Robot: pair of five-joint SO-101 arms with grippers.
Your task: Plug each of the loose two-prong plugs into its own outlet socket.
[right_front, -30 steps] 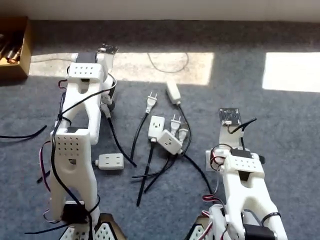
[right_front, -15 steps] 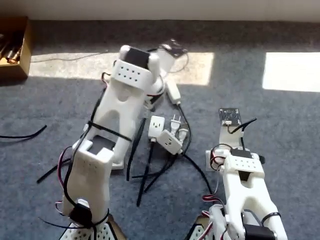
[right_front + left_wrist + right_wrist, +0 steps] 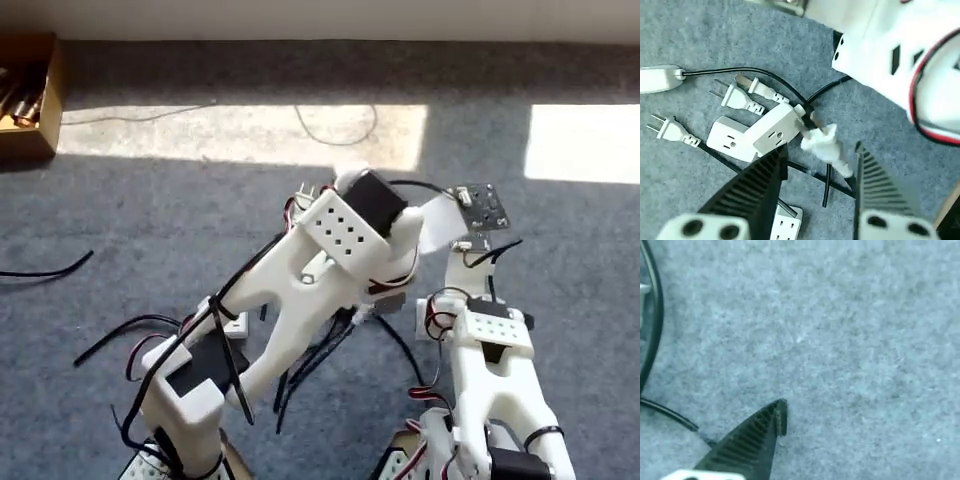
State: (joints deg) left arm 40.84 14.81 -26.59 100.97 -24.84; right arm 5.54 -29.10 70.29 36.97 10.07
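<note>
While the left gripper [image 3: 820,146] hangs over the tangle of cords on the grey carpet [image 3: 150,220], its two black fingers [image 3: 760,185] stand well apart and hold nothing. Take the corded white outlet socket [image 3: 774,131] as the marker. Just beside its cord end lies a white plug [image 3: 829,149], whose prongs are too blurred to make out. This plug sits under the gap between the fingers, roughly midway. Its long axis runs away from the socket, slantwise to the line from fingertip to fingertip. By my judgement the wrist would have to turn a little before the fingers could close squarely on the plug's narrow sides.

Against the socket's opposite side rests a second outlet socket [image 3: 729,142]. Beyond that pair lies a two-prong plug [image 3: 737,97], prongs pointing away from the socket. Another plug [image 3: 671,131] lies farther out. Both socket faces show bare slots, so I judge nothing is plugged in there yet.

Seen from above, the left arm [image 3: 320,270] lies across the socket's spot and the right arm [image 3: 490,340] stands near it. The right gripper [image 3: 771,430] is over bare carpet beside a black cable [image 3: 652,340], and it is open, though I cannot tell how wide. The left is plainly the nearer to the plug.
</note>
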